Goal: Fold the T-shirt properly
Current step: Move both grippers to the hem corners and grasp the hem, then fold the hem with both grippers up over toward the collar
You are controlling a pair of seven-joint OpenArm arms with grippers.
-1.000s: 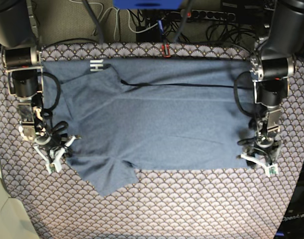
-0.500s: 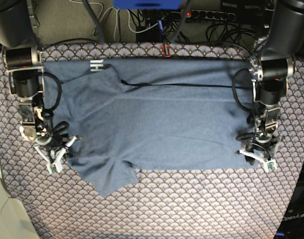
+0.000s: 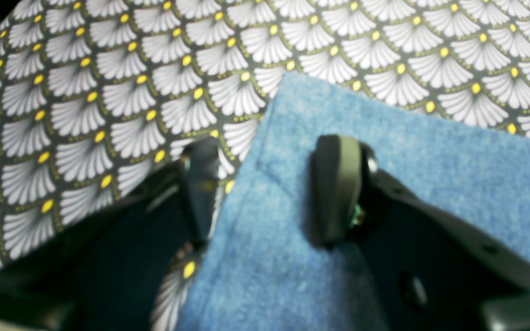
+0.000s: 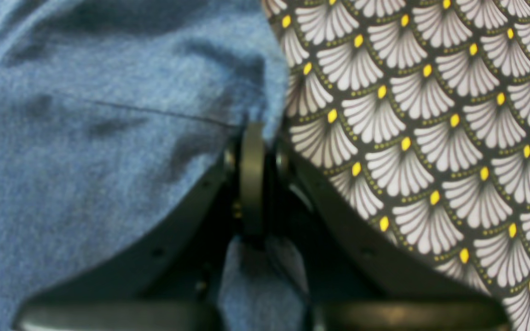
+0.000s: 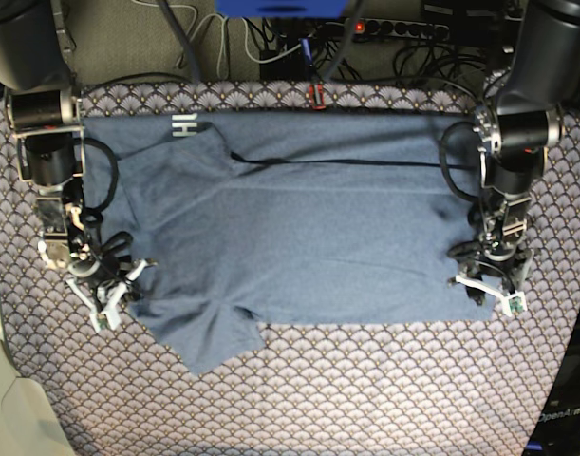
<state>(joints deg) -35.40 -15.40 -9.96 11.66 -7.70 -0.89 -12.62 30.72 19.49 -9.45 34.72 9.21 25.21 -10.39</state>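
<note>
The slate-blue T-shirt [image 5: 308,228] lies spread flat across the patterned table, with a bit of white print [image 5: 183,124] showing at its top left edge. My left gripper [image 5: 491,296] is at the shirt's lower right corner. In the left wrist view it [image 3: 269,188] is open, one finger [image 3: 336,188] on top of the cloth [image 3: 384,138] and the other off its edge. My right gripper [image 5: 107,306] is at the shirt's lower left edge. In the right wrist view it [image 4: 265,156] is shut on the edge of the cloth [image 4: 85,138].
The table is covered by a fan-scale patterned cloth [image 5: 365,389]. Cables and a power strip [image 5: 403,33] lie behind the table's back edge. A pale object [image 5: 0,399] stands at the lower left. A thin dark line [image 5: 346,163] runs across the shirt's upper part.
My left gripper has moved down and slightly inward at the shirt's lower right corner. My right gripper has stayed almost where it was at the left edge.
</note>
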